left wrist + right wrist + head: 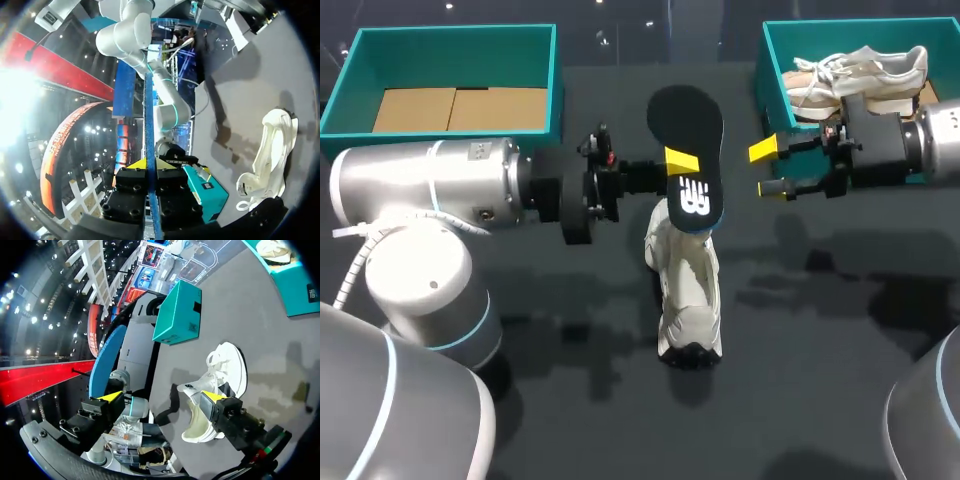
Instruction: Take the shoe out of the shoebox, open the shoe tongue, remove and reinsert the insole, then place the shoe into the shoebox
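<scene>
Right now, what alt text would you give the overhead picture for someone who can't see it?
The left gripper holds a black insole above a white sneaker on the dark table, with the right gripper open beside it. Behind stand two teal boxes: the left shoebox shows its cardboard floor, the right shoebox holds a second sneaker.

- Dark table (820,400).
- White shoe (688,300) stands on it, just beside the left gripper (685,165).
- Left shoebox (350,90) lies well behind that gripper.
- Right shoebox (775,60) lies just behind the right gripper (767,170).
</scene>
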`<action>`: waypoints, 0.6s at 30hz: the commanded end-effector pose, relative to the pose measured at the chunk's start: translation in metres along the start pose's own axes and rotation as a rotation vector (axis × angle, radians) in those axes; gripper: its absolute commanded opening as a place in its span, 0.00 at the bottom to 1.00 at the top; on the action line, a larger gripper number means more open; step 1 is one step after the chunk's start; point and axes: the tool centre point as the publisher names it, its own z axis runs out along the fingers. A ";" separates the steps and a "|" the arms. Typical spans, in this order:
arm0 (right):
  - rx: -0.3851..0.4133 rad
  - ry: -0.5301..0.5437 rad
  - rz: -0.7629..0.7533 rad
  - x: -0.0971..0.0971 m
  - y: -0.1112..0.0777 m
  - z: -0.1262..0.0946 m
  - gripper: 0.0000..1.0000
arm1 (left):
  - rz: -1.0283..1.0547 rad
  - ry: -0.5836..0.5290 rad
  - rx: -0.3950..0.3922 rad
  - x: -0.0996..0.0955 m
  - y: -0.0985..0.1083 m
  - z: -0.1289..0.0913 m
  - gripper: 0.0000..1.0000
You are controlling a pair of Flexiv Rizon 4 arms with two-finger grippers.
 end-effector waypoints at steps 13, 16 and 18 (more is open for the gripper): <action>0.002 -0.009 -0.022 0.009 0.011 -0.012 1.00 | 0.016 0.004 -0.025 0.015 0.008 -0.006 0.00; 0.009 -0.008 -0.026 0.015 0.015 -0.013 1.00 | 0.010 0.023 -0.042 0.022 0.014 -0.005 0.00; 0.021 -0.003 -0.044 0.021 0.018 -0.010 1.00 | 0.015 0.037 -0.049 0.026 0.017 -0.003 0.00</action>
